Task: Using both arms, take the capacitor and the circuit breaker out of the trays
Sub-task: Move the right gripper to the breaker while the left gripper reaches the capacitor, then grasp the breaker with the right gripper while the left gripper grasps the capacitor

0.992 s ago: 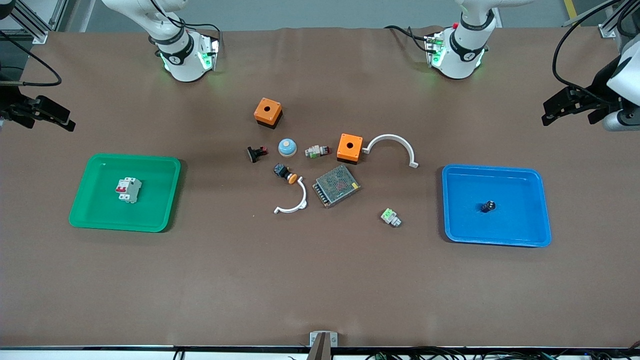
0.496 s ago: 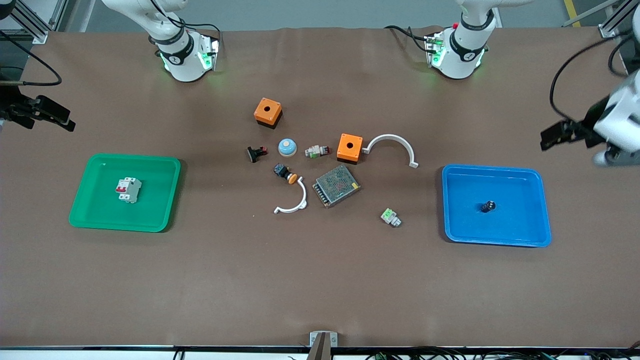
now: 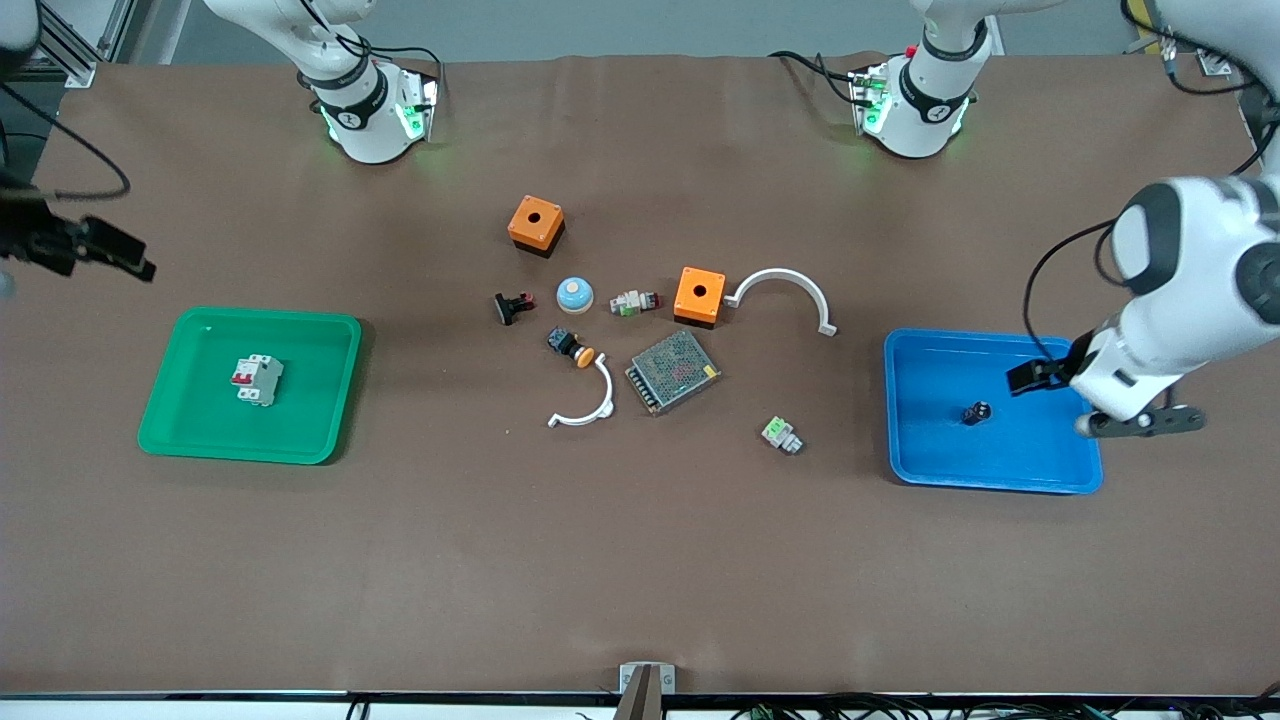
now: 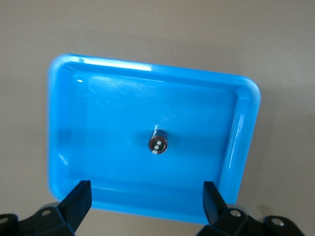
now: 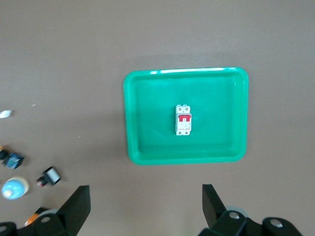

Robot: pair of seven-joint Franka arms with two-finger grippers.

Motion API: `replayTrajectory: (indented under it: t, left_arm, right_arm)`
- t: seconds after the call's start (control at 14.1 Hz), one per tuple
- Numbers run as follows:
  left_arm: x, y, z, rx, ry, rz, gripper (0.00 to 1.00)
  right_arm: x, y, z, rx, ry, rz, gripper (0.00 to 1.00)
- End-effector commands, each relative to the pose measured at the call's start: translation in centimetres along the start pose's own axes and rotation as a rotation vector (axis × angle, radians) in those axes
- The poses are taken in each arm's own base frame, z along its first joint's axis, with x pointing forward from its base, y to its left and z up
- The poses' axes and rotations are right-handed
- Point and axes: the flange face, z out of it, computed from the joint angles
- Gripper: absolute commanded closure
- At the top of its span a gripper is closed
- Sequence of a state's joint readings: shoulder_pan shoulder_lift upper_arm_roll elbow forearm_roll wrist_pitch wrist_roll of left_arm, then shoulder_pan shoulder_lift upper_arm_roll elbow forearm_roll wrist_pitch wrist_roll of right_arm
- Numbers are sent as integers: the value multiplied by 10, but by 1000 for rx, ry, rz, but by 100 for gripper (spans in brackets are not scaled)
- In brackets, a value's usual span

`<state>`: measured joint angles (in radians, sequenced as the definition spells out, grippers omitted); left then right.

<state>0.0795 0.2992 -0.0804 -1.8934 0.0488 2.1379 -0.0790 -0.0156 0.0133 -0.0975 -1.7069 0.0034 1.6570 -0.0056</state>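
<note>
Right gripper (image 3: 110,255): arm cut off by the front view's edge, only the dark fingers show. Left gripper (image 3: 1040,375): partly hidden under its own white wrist. Both wrist views crop the fingers at the frame edge. Capacitor (image 3: 977,411) too small in the front view to read markings.

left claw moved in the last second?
Yes. The left claw has swung in from the table's edge at the left arm's end, toward the front camera, and is now over the blue tray, beside the capacitor. Fingers open.
</note>
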Motion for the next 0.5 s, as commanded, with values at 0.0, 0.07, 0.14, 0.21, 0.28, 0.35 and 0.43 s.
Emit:
replayTrajectory:
  t: [0.0, 0.07, 0.14, 0.21, 0.28, 0.35, 0.43]
  left_arm:
    - [8, 3, 40, -26, -28, -8, 0]
    - [8, 4, 55, -40, -52, -18, 1]
    - [9, 5, 64, -45, -60, -19, 5]
    - [10, 4, 78, -47, -65, -21, 9]
    - [12, -5, 91, -50, -60, -37, 12]
    - [13, -8, 105, -53, -59, -39, 12]
    - [15, -10, 120, -54, -52, -33, 13]
  right_arm:
    - [45, 14, 40, -26, -59, 6, 0]
    - [49, 14, 52, -27, -67, 6, 0]
    - [50, 18, 68, -25, -72, 12, 0]
    - [50, 29, 89, -22, -57, 30, 0]
    - [47, 45, 112, -16, -54, 53, 0]
    - [43, 51, 133, -11, -53, 59, 0]
    - [37, 53, 159, -9, -37, 51, 0]
